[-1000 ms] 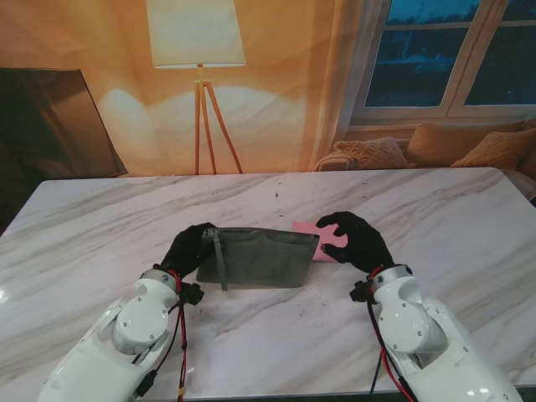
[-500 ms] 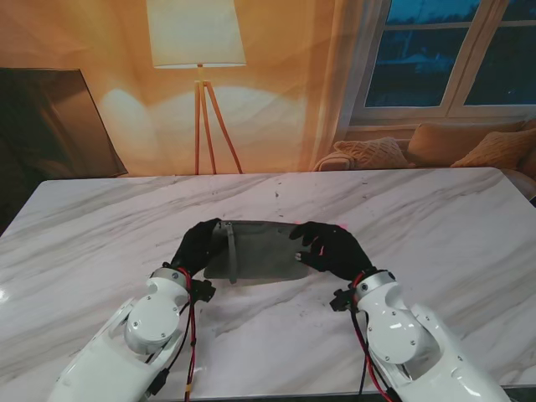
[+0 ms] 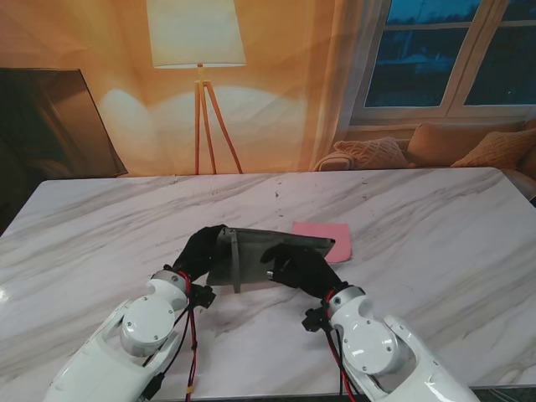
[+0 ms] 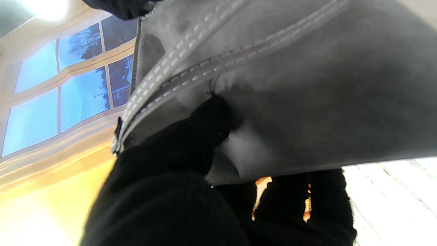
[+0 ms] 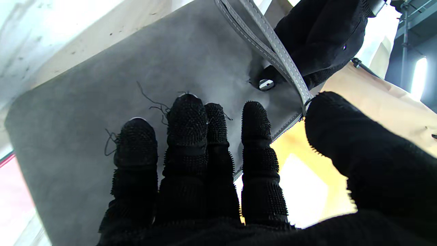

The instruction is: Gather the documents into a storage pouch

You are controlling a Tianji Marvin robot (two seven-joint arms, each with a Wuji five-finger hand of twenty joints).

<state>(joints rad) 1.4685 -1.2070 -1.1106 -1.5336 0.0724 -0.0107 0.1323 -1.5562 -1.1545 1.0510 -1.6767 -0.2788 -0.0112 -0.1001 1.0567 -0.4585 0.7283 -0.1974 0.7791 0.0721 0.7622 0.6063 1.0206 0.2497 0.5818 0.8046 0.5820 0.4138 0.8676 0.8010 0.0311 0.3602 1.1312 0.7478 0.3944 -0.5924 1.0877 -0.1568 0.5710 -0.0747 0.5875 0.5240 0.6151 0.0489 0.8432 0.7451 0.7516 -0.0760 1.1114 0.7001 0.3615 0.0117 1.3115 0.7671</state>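
Observation:
A grey felt pouch (image 3: 253,254) with a pale stitched strap (image 3: 235,261) is held up above mid-table by its left end. My left hand (image 3: 199,249) is shut on that left end; in its wrist view a fingertip (image 4: 208,119) presses into the pouch (image 4: 307,102). My right hand (image 3: 299,266) rests on the pouch's right half, open. Four fingers (image 5: 187,136) lie flat on the felt (image 5: 102,85) and the thumb stands apart past the zip edge. A pink document (image 3: 327,238) lies flat on the table just beyond the pouch's right end, touched by neither hand.
The white marble table (image 3: 435,226) stretches wide on both sides. Behind its far edge stand a floor lamp (image 3: 198,50), a dark screen (image 3: 50,117) at the left and a sofa with cushions (image 3: 435,146) under a window.
My right hand has moved left, off the pink document and onto the pouch. The document now lies uncovered. The pouch's left end has tilted up in my left hand.

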